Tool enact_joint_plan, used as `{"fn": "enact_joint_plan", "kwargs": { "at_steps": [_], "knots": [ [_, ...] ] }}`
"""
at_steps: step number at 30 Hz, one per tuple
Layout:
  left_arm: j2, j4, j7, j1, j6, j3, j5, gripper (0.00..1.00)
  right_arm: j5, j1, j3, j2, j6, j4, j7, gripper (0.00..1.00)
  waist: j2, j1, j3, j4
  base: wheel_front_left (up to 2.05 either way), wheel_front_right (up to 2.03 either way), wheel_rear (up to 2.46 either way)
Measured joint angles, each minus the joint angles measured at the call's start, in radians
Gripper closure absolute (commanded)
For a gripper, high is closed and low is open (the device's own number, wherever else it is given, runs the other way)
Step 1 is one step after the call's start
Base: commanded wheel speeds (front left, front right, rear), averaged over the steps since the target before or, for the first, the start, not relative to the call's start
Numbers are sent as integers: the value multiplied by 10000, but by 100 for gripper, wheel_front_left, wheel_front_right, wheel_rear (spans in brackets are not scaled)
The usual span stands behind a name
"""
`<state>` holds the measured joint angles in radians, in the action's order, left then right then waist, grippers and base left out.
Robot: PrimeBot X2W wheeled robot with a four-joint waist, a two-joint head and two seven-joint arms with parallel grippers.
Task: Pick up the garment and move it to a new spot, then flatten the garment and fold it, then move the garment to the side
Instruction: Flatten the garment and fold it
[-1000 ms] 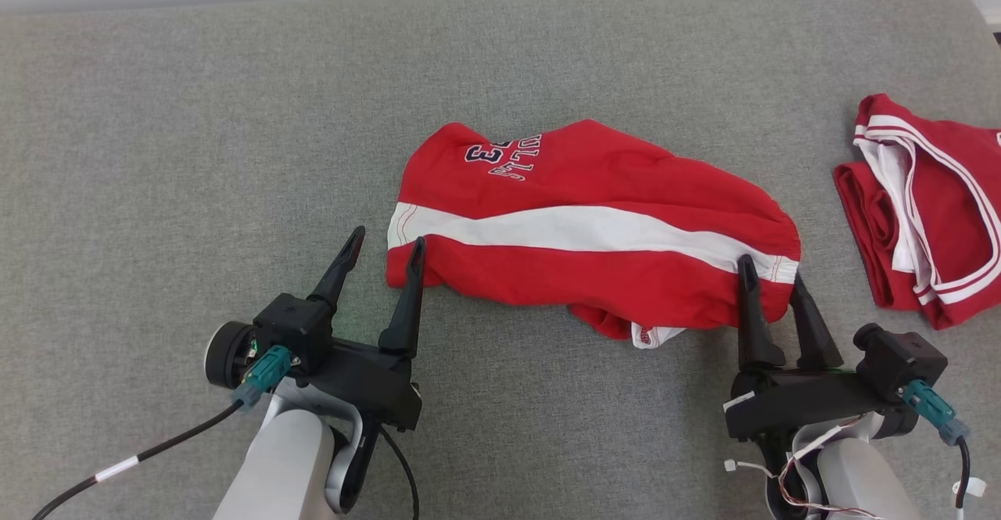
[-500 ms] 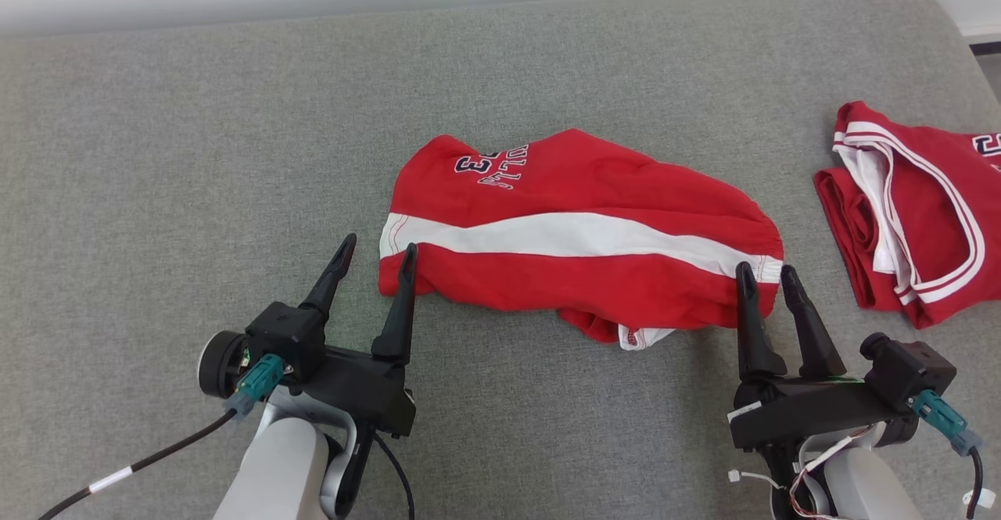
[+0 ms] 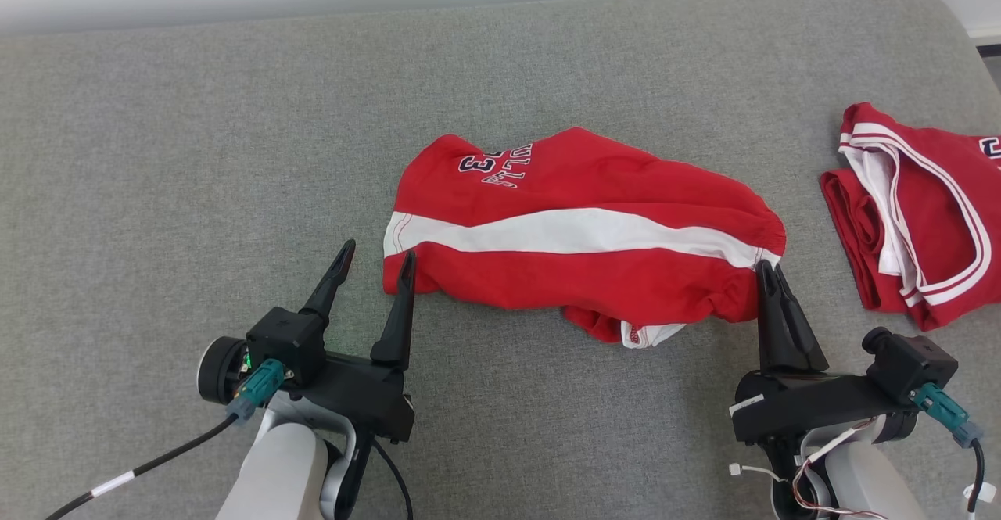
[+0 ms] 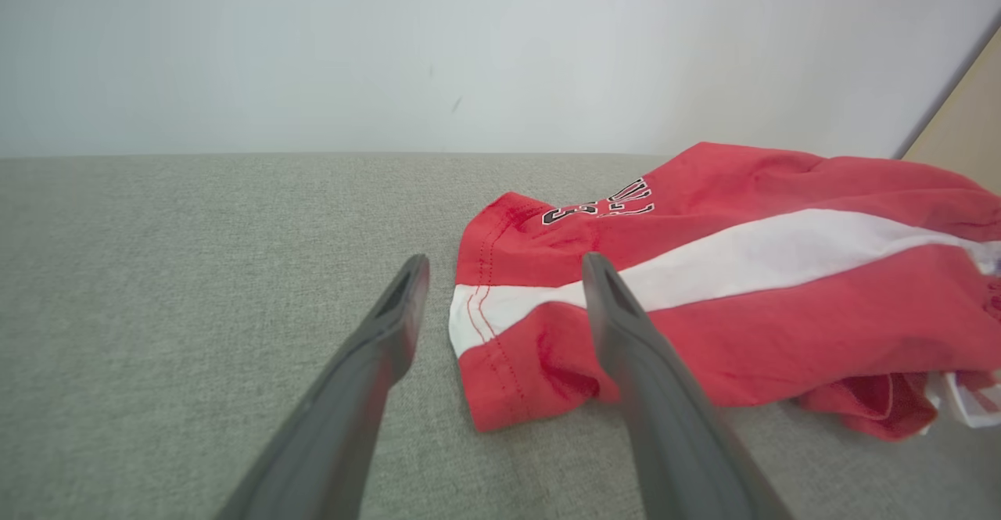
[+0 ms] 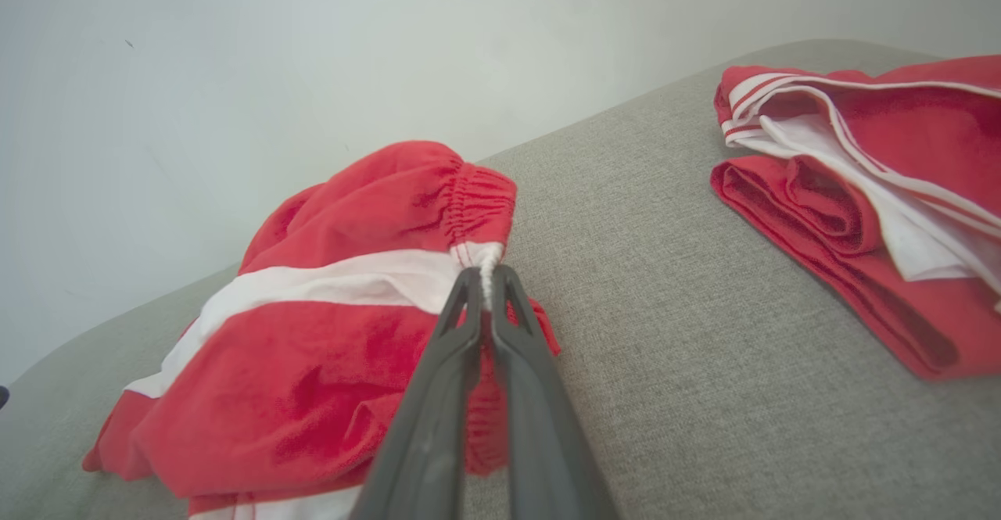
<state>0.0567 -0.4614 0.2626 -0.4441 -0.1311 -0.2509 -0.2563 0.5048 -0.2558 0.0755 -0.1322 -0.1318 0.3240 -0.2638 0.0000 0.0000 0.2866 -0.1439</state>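
Lying crumpled mid-way across the grey cushion (image 3: pixel 195 152): red shorts (image 3: pixel 579 231) with a white stripe. Pinched at the right waistband end by the right gripper (image 3: pixel 770 270), fingers pressed together on the cloth. Straddled at the left hem by the left gripper (image 3: pixel 378 250), fingers spread wide, holding nothing. Well apart to the right, another red garment (image 3: pixel 923 215).

Bright, even, diffuse light in all views; no hard shadows, no glare. Thin soft shadow under near edge of garment (image 3: pixel 579 270) on grey cushion (image 3: pixel 195 152). Wall (image 4: pixel 313 51) washed pale (faint bluish cast in left wrist view). Head view sharp, cushion weave legible. Wrist views wide-angle: far cushion edge bows in right wrist view. Left gripper (image 4: pixel 504 263) fingers (image 4: pixel 665 426) soft, out of focus toward bottom edge; right gripper (image 5: pixel 486 274) fingers (image 5: pixel 438 426) likewise blurred close up. Second red garment (image 5: pixel 860 191) stretched near frame edge.
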Motion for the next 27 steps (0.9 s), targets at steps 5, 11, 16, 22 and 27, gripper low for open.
{"fn": "enact_joint_plan", "kwargs": {
  "at_steps": [5, 11, 16, 22, 27],
  "knots": [
    [38, -146, 0, -17, 0, 0, -111, 0, -8, 3, 59, -105, 0, -174, 0, 100, -1, 0, 45, -52, 0, 0, 0],
    [148, -779, 0, -456, 0, -56, -575, 0, -79, 3, 146, -224, 0, -412, 0, 100, 0, 0, 189, -172, 0, 0, 0],
    [288, -2121, 0, -1212, 2, -303, -1335, 0, -153, -2, 251, -318, 0, -479, 0, 100, 0, 0, 360, -273, 0, 0, 0],
    [512, -3455, 2, -2416, 0, -1078, -2313, 0, -236, -35, 366, -349, 0, -477, 0, 100, 0, 0, 584, -389, 0, 0, 0],
    [566, -4334, 10, -2993, 0, -1685, -2376, 2, -334, -40, 362, -339, 0, -449, -2, 100, -1, 0, 638, -378, 0, 0, 0]
  ]
}}
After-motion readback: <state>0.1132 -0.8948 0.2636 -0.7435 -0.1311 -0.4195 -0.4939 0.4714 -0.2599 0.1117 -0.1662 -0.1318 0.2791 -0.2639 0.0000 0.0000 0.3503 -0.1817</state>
